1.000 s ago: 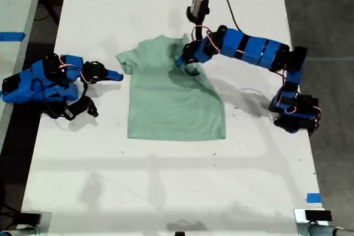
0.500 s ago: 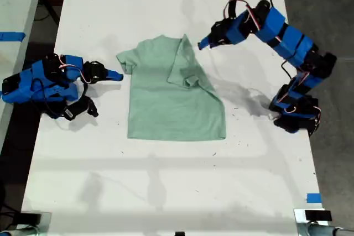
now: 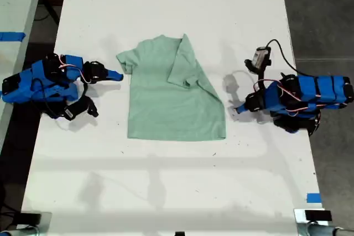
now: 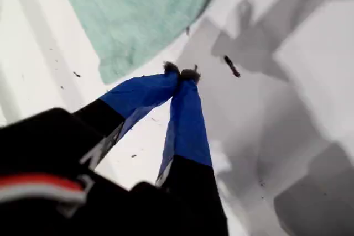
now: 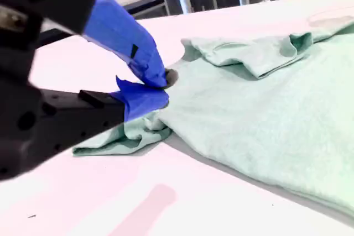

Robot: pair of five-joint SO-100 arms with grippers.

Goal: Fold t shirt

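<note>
Exterior view showed my first gripper pressed together just beside the t shirt; my second gripper likewise closed, empty, beside its sleeve.

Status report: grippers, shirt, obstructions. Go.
My first gripper shut, empty, off the exterior view's right hem corner. My second gripper shut, at the exterior view's left sleeve. T shirt flat, one sleeve folded in. Nothing in the way.

My first gripper's blue-taped jaws met at their dark tips above a white table, just beside a pale mint-green cloth t shirt's corner.
</note>
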